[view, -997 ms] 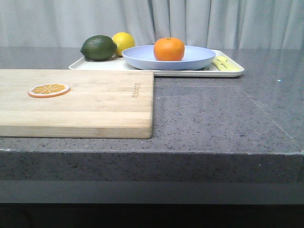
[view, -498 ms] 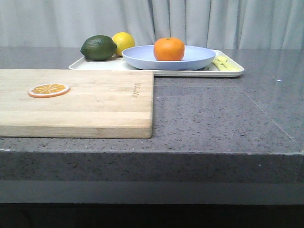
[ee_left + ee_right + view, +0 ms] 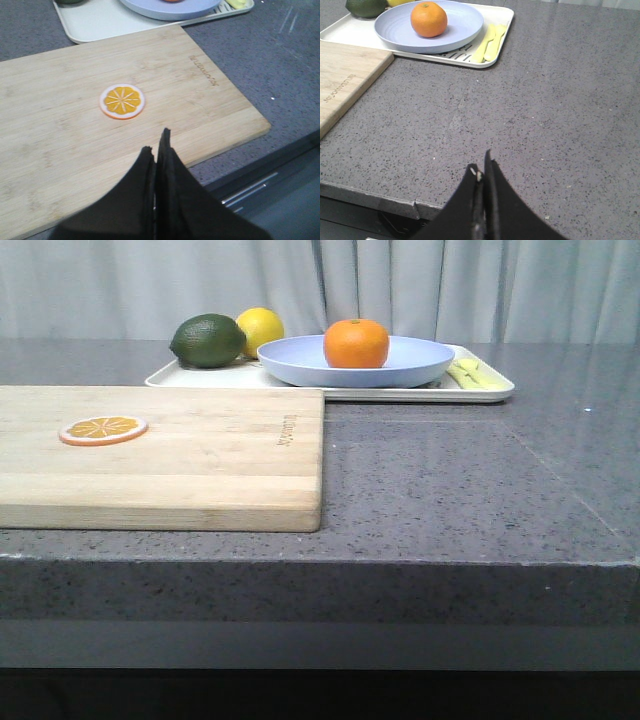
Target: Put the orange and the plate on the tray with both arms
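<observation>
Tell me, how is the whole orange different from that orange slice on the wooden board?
The orange is a full round fruit; the orange slice is a thin flat disc with a pale rim and segment lines. The orange sits in the plate on the tray; the slice lies on the cutting board. Both share a bright orange colour.

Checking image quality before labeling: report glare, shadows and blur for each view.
Front view: even, soft light, orange and plate sharp, faint sheen on the countertop at right. Left wrist view: left gripper dark and soft-edged, orange slice clear, bright streaks on the counter. Right wrist view: broad glare across the far counter, tray sharp, right gripper underexposed.
</observation>
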Robot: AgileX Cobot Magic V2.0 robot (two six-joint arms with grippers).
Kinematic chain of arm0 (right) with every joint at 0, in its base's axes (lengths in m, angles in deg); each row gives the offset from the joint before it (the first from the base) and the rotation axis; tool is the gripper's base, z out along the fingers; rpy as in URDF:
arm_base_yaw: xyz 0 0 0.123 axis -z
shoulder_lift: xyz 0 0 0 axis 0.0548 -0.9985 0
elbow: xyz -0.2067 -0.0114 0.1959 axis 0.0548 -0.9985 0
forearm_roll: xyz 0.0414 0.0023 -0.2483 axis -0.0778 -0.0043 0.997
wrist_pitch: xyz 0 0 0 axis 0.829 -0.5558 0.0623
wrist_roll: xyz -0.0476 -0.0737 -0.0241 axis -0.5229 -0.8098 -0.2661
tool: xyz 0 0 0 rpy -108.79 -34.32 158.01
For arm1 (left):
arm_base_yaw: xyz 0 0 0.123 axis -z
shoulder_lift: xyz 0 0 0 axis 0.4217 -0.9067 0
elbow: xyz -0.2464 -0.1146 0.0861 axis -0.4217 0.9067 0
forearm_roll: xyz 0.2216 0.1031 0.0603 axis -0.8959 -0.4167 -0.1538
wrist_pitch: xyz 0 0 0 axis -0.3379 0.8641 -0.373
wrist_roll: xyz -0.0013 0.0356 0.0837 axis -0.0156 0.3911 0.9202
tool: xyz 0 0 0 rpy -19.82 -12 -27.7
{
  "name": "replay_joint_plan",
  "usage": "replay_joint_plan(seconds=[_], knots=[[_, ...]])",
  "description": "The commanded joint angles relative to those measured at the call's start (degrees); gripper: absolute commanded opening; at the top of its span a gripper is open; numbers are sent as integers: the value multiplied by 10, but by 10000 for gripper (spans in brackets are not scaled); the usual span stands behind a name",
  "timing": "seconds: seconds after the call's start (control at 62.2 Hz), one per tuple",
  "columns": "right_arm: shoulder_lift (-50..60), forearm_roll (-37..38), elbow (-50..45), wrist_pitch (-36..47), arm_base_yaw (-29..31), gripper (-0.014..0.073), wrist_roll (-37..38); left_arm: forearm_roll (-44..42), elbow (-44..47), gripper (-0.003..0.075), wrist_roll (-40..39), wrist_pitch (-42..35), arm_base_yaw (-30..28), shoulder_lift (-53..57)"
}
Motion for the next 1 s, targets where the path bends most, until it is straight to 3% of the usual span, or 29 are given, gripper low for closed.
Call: replay_joint_plan(seconds=[0.0,0.273,0.547,0.981], knots=[[-5,5,13,45,0,-67,-6,-4,10,-20,1,-58,-41,37],[-5,5,13,45,0,-67,-6,-4,192,-20,1,-293,-179,185],[-5,5,13,45,0,-67,-6,6,359,-20,-1,-462,-227,293],[-5,5,13,45,0,-67,-6,21,379,-20,-5,-444,-241,331]])
